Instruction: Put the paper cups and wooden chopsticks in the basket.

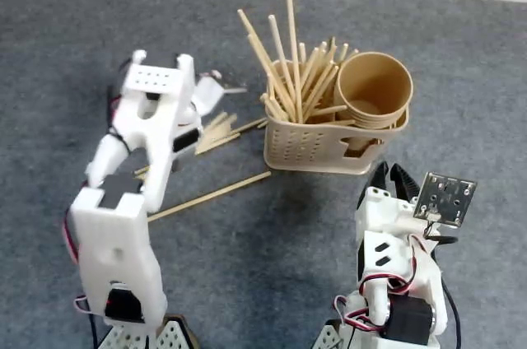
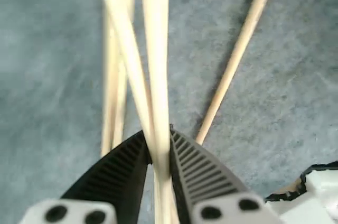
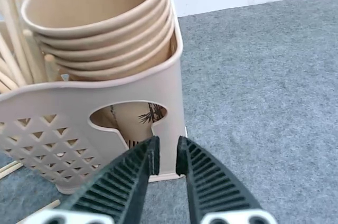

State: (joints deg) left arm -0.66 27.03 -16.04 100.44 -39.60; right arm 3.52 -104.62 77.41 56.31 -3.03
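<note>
The beige basket (image 1: 317, 151) stands mid-table, holding a stack of paper cups (image 1: 372, 90) and a bunch of wooden chopsticks (image 1: 296, 69). To its left, loose chopsticks (image 1: 222, 128) lie on the carpet, and one long chopstick (image 1: 210, 195) lies nearer the front. My left gripper (image 2: 158, 142) is low over the carpet, shut on two chopsticks (image 2: 156, 49); another chopstick (image 2: 237, 55) lies beside them. My right gripper (image 3: 166, 150) sits shut and holding nothing, just in front of the basket (image 3: 53, 129) below the cups (image 3: 100, 18).
Grey carpet covers the table. A white wall runs along the far edge. Open carpet lies to the right of the basket and between the two arm bases.
</note>
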